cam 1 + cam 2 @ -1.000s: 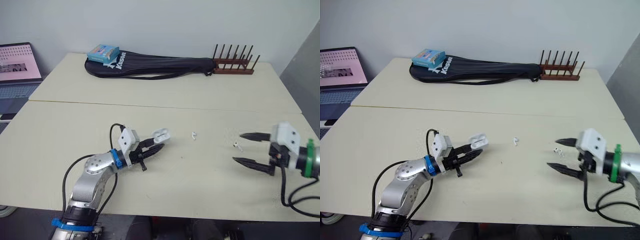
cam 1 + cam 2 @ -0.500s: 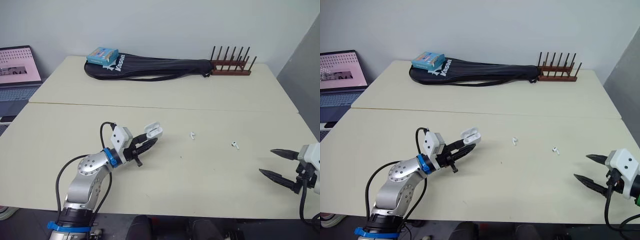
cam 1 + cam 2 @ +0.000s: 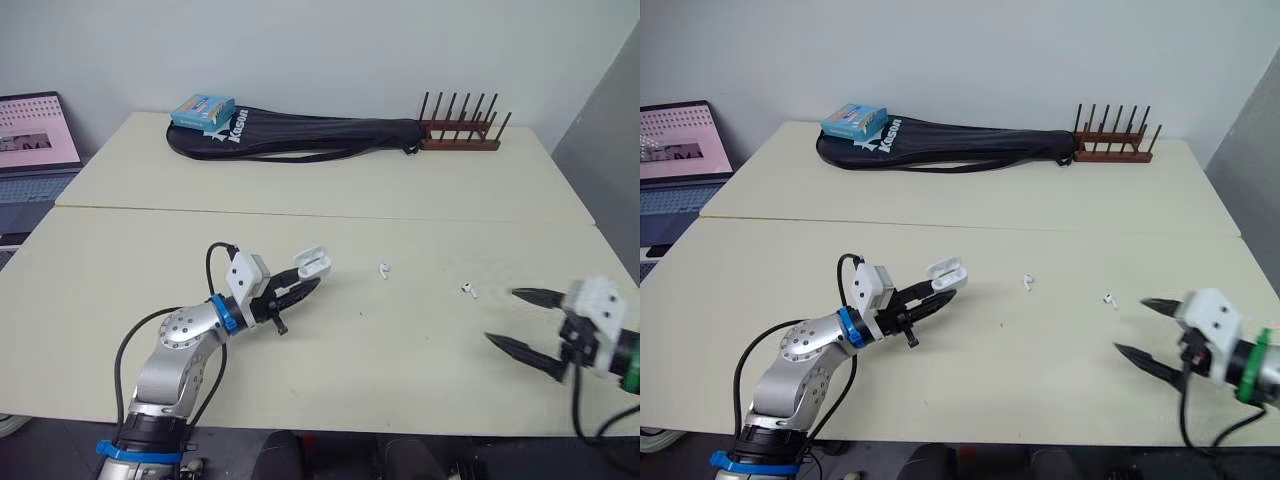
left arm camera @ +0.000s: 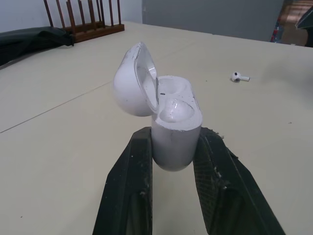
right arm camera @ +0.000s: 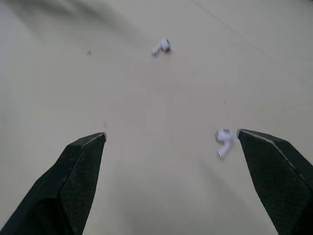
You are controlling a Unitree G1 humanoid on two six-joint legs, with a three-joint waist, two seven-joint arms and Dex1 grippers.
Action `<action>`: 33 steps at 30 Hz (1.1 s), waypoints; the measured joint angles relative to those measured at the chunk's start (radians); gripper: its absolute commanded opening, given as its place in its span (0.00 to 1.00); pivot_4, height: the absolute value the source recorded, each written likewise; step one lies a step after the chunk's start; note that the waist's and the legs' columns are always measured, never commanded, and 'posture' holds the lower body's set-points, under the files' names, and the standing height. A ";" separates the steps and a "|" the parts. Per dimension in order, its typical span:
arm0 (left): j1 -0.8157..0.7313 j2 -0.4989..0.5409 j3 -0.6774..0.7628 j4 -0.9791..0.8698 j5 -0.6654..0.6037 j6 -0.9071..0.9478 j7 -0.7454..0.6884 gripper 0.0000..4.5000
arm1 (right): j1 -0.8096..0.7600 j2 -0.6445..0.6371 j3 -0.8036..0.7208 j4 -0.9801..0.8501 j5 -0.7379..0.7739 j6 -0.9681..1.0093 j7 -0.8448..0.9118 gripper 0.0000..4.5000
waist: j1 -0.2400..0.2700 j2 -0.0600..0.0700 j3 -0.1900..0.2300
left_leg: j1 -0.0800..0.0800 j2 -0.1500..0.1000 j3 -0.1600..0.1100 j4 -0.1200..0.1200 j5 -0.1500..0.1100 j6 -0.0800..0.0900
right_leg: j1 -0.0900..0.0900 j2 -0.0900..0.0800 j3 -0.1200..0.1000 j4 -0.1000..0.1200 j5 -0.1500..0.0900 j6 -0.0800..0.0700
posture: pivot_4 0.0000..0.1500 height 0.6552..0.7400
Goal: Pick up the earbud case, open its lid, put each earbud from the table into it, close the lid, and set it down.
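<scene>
White earbud case (image 4: pixel 174 128) is up off the counter (image 3: pixel 400 372), clamped by its lower body between both fingers of the left pincer (image 3: pixel 306 287). It sits roughly upright. Lid (image 4: pixel 132 84) is flipped open and tilted back on its hinge. Both wells look empty in the left wrist view.

Two earbuds lie loose on the counter, well apart from each other. Nearer earbud (image 3: pixel 468 290) is just ahead of the right pincer (image 3: pixel 502 316). Farther earbud (image 3: pixel 384 270) lies between that one and the case, not touching either.

Right pincer is spread wide, holding nothing, tips low over the counter and aimed toward the farther earbud. In the right wrist view the nearer earbud (image 5: pixel 224 139) sits just beside one fingertip rather than centred in the gap.

Step, as I judge it: pick-up and lid opening are done, neither earbud is loaded, so this is the reach for the first earbud.

Next move probably calls for:
- shifting the right pincer left past the nearer earbud to the farther one
- dropping the tips down to the counter surface, since the bud is small and flat-lying
- closing gently; a smooth bud could squirt out of the tips
- carrying it across to the case and seating it stem-down in a well
- left pincer holding the case steady with the opening facing up

Lid closing and set-down are not yet due.
</scene>
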 measured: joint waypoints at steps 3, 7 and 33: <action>0.002 0.001 0.002 0.000 0.000 -0.001 -0.003 0.18 | -0.128 0.084 0.161 -0.038 -0.023 0.095 -0.148 1.00 | 0.002 0.000 0.000 | -0.001 -0.001 0.000 0.000 0.000 0.000 | -0.001 -0.001 0.000 0.000 0.000 0.000 | 1.00 0.38; 0.011 -0.001 0.000 0.004 0.002 -0.005 -0.003 0.18 | -0.297 0.269 0.379 0.016 -0.139 0.188 -0.373 1.00 | 0.001 0.000 0.000 | -0.003 0.000 -0.001 -0.001 0.000 0.000 | -0.003 -0.001 0.000 0.000 0.000 0.000 | 1.00 0.38; 0.026 -0.001 -0.020 0.008 0.003 -0.020 0.008 0.18 | -0.466 0.651 0.542 0.422 -0.380 0.149 -0.708 0.12 | 0.007 0.000 -0.001 | -0.010 -0.001 -0.001 0.000 0.002 -0.003 | -0.013 -0.001 -0.001 0.008 0.000 0.000 | 1.00 0.38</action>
